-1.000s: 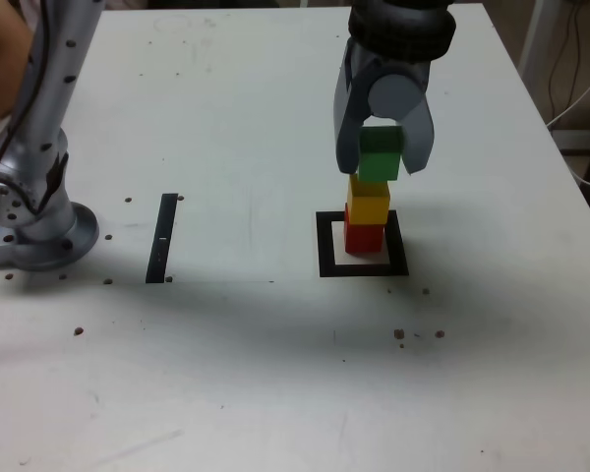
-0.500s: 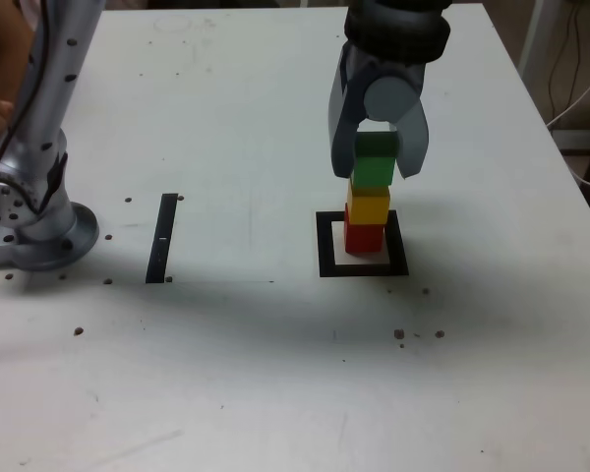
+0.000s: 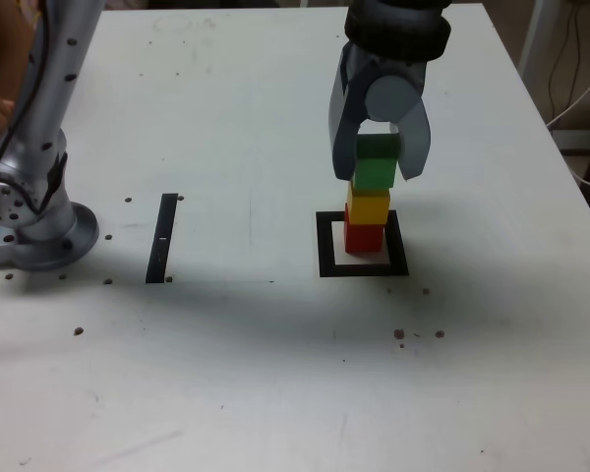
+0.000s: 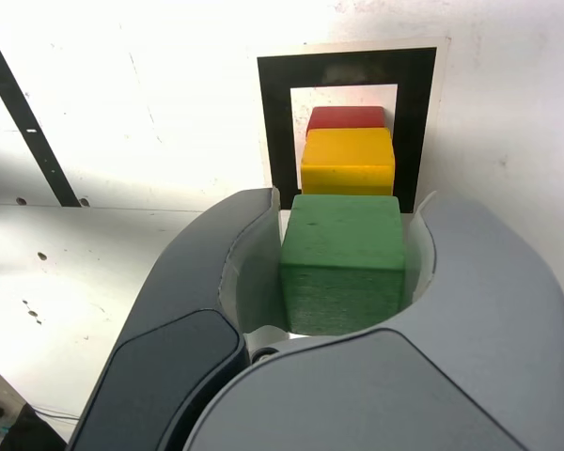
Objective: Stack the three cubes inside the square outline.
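Table (image 3: 226, 374): white surface, speckled with small dark crumbs, being viewed from its near edge in the exterior view.

Arm base (image 3: 34, 221): grey, being seated near the table's edge at the exterior view's left.

Gripper (image 3: 378, 175): grey, being held over the stack towards the exterior view's right half of the table. Its jaws are being kept slightly parted around the green cube (image 3: 376, 164); in the wrist view their inner faces are being shown meeting the cube on both sides.

Square outline (image 3: 324, 258): black border, white centre, lying flat on the table beneath the gripper.

Black strip (image 3: 162, 238): narrow, lying well apart from the outline, towards the arm base.

Green cube: being carried above the stack, just over the yellow cube (image 3: 370, 206), between the two jaws.

Yellow cube: being borne on the red cube (image 3: 364, 237).

Red cube: sitting inside the outline's white centre.

Change: a second ago the green cube was being held tilted and offset above the yellow cube; it is now being shown level and aligned.

View difference: the wrist view is showing the jaws meeting the cube; only the exterior view is showing the arm base.
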Controlling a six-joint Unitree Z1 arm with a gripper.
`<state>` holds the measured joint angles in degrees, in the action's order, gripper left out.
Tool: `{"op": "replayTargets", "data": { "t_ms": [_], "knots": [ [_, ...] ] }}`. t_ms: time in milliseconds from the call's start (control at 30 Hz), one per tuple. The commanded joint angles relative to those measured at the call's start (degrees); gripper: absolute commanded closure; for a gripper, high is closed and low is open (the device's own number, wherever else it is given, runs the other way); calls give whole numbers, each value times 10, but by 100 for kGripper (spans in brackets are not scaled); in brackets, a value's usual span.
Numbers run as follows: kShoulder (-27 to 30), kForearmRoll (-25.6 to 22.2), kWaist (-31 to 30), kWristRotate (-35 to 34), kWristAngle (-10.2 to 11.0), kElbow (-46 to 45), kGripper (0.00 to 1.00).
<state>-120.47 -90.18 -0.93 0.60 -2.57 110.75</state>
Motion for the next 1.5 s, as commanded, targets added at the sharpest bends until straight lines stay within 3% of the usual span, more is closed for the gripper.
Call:
{"op": "replayTargets", "data": {
  "t_ms": [0,1467],
  "knots": [
    [4,-3,2,1,0,-2,74],
    [-9,6,15,24,-6,-9,74]
  ]
}}
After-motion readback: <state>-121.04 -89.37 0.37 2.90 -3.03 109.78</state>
